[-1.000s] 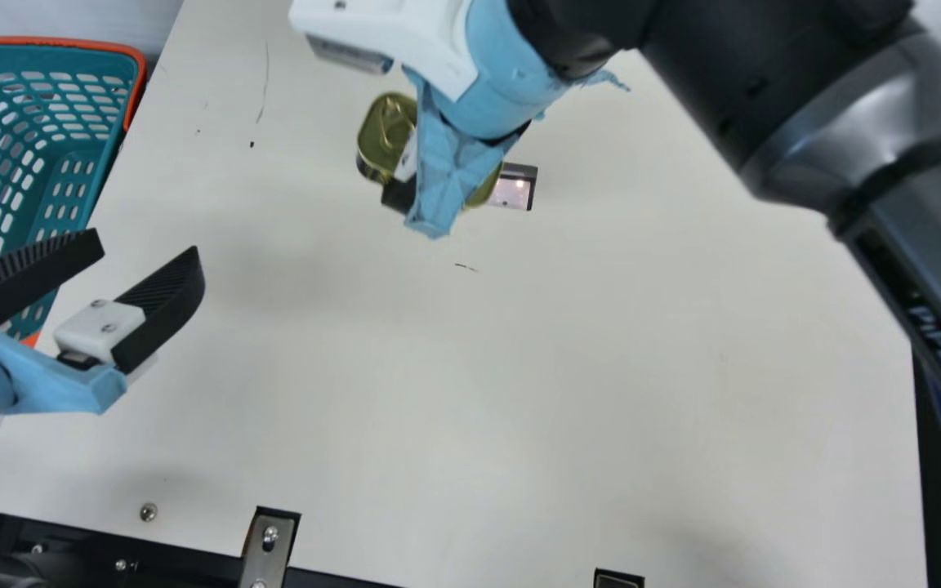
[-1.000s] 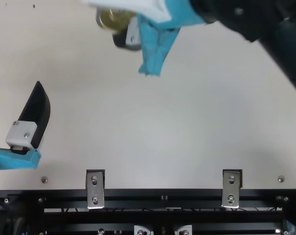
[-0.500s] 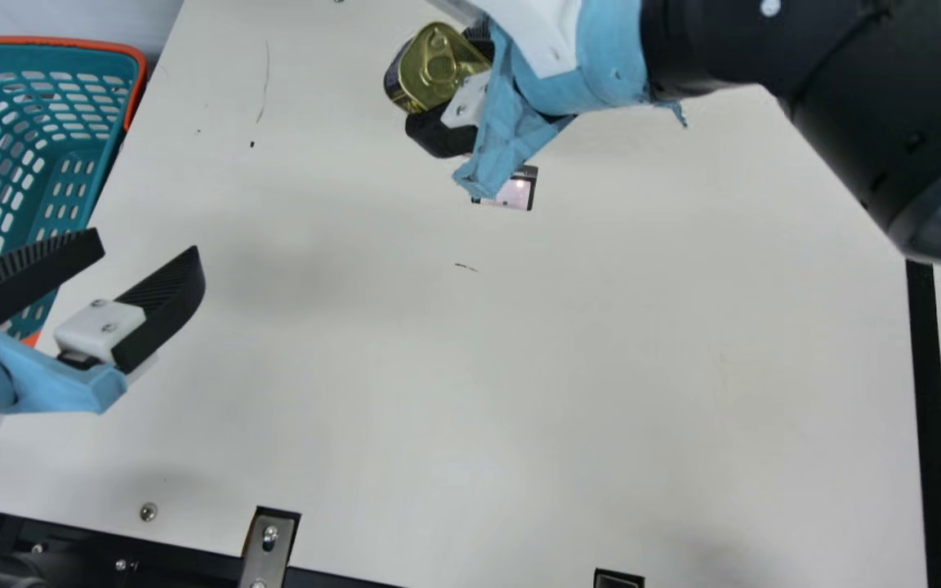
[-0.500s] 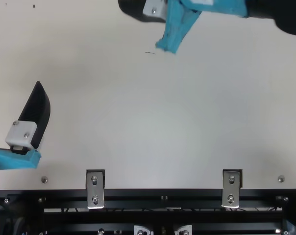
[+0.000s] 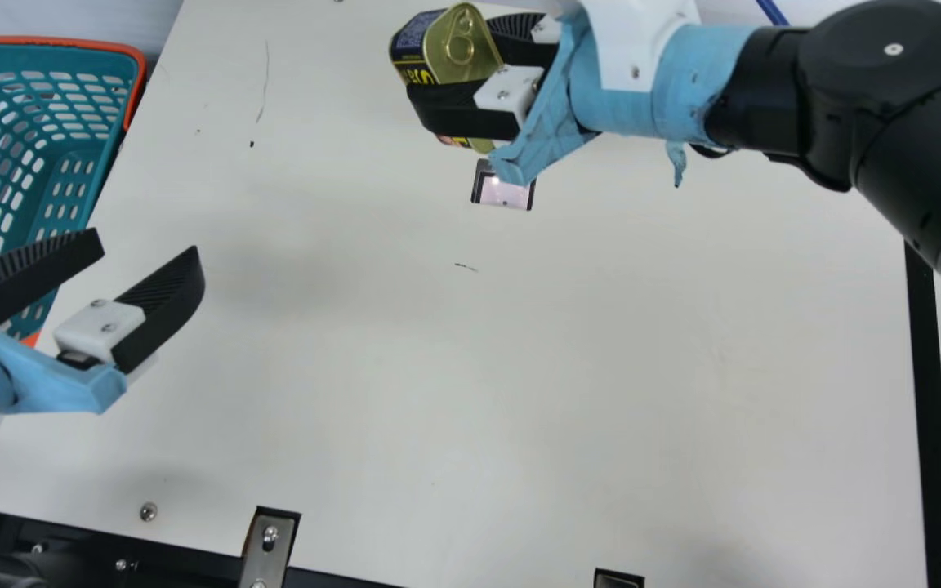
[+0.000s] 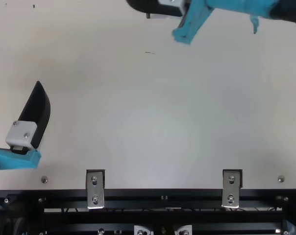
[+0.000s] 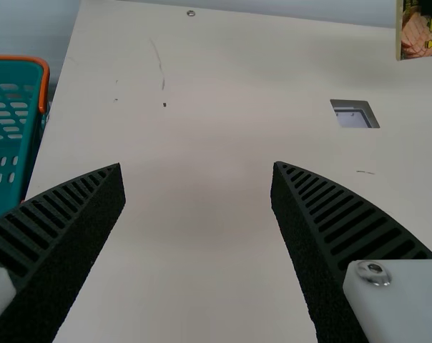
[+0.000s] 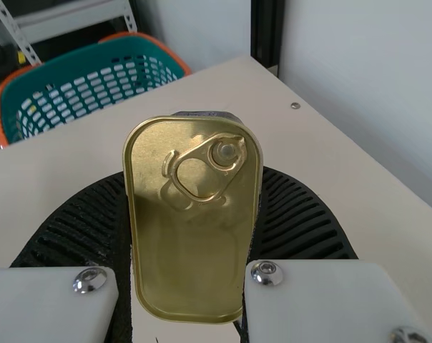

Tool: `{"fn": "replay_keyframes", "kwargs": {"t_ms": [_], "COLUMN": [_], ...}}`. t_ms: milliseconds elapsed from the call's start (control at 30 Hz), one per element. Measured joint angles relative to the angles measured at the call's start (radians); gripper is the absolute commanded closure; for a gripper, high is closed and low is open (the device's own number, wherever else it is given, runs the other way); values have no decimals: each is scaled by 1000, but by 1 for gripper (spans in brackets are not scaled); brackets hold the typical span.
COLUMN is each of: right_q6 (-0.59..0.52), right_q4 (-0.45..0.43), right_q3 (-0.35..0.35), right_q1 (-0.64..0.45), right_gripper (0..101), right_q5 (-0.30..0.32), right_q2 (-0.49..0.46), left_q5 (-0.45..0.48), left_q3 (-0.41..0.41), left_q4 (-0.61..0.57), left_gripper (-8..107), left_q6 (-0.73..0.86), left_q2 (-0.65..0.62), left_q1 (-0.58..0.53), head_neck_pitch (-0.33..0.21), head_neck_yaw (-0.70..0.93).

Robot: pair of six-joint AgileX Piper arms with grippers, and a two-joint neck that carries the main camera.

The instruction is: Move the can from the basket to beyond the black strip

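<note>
The can (image 5: 458,45) is gripped by the right hand (image 5: 452,59) at the far side of the surface (image 5: 519,367), with the black strip (image 5: 930,408) lying well apart at about four o'clock from it in the main view. In that view the can is held at the nine o'clock end of the right hand, between its two fingers, and its long axis is seen running crosswise to them, roughly from eleven to five o'clock. In the right wrist view the gold lid (image 8: 194,264) is turned toward the camera, its pull tab (image 8: 227,151) set toward one o'clock. The can is judged to be raised off the surface.

The left hand (image 5: 149,242), its fingers spread and nothing held, is posted near the basket (image 5: 46,55), at about eight o'clock from the can. The basket is placed near nine o'clock from the can, partly cut off by the main view's edge; its full contents cannot be told.

The carry is judged to be under way, with removal from the basket done and placement left. A move toward four o'clock by the right hand, the nearer to the strip, is called for. Should the can be lowered too soon, it could be left short of the strip; if released while tilted, it could be tipped over.
</note>
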Motion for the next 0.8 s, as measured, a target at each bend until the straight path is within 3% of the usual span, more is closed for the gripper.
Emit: {"fn": "replay_keyframes", "kwargs": {"t_ms": [233, 500, 800], "right_q6": [-166, -244, -276], "right_q4": [143, 134, 144], "right_q3": [58, 67, 75], "right_q1": [-59, -87, -102], "right_gripper": [101, 101, 101], "right_q5": [91, 132, 130], "right_q2": [37, 74, 71], "left_q5": [0, 0, 0], "left_q3": [0, 0, 0], "left_q4": [0, 0, 0], "left_gripper": [9, 9, 9], "left_q6": [0, 0, 0], "left_q2": [0, 0, 0], "left_q1": [0, 0, 0], "head_neck_pitch": [0, 0, 0], "head_neck_yaw": [0, 0, 0]}}
